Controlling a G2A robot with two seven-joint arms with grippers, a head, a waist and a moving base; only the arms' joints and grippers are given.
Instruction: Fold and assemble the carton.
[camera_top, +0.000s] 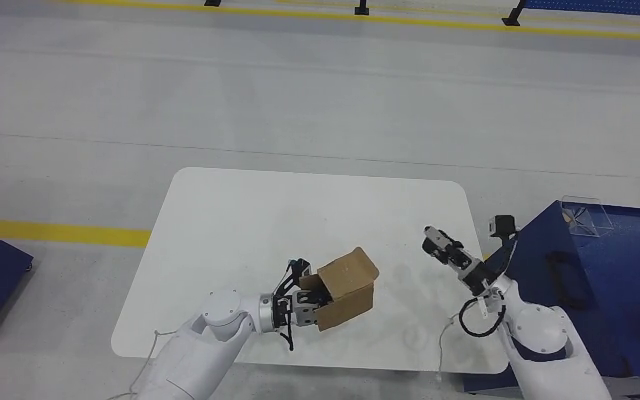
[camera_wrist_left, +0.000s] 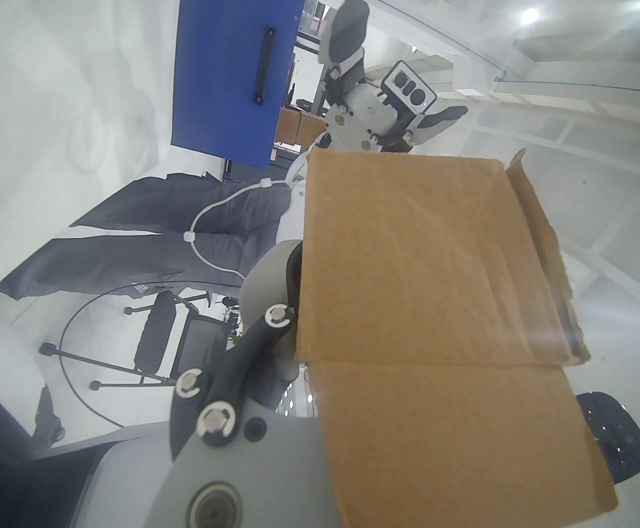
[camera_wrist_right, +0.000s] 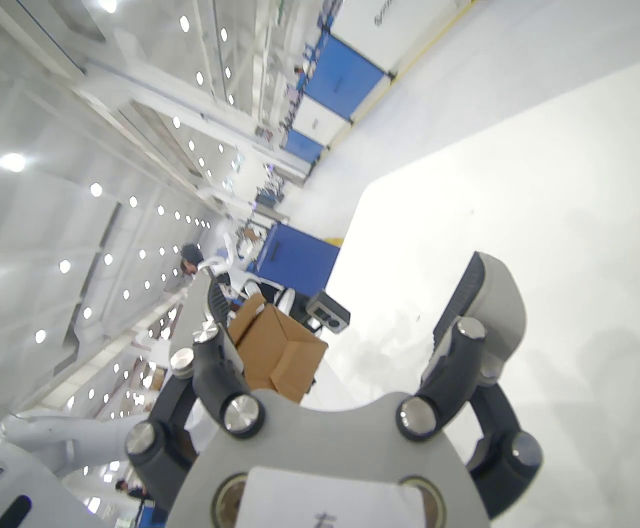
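A brown carton (camera_top: 345, 288) is held tilted in the air above the front middle of the white table (camera_top: 300, 200), with one top flap raised. My left gripper (camera_top: 297, 296) is at the carton's left side, shut on a carton panel. In the left wrist view the cardboard (camera_wrist_left: 430, 280) runs between that gripper's fingers (camera_wrist_left: 272, 280). My right gripper (camera_top: 432, 238) hovers above the table to the right of the carton, apart from it, open and holding nothing. Its view shows both fingers (camera_wrist_right: 480, 295) spread wide, with the carton (camera_wrist_right: 280, 350) farther off.
A blue cabinet (camera_top: 580, 270) stands just off the table's right edge, with a clear plastic stand (camera_top: 585, 215) on top. The carton is close to the table's front edge. Bare tabletop stretches behind and to the left.
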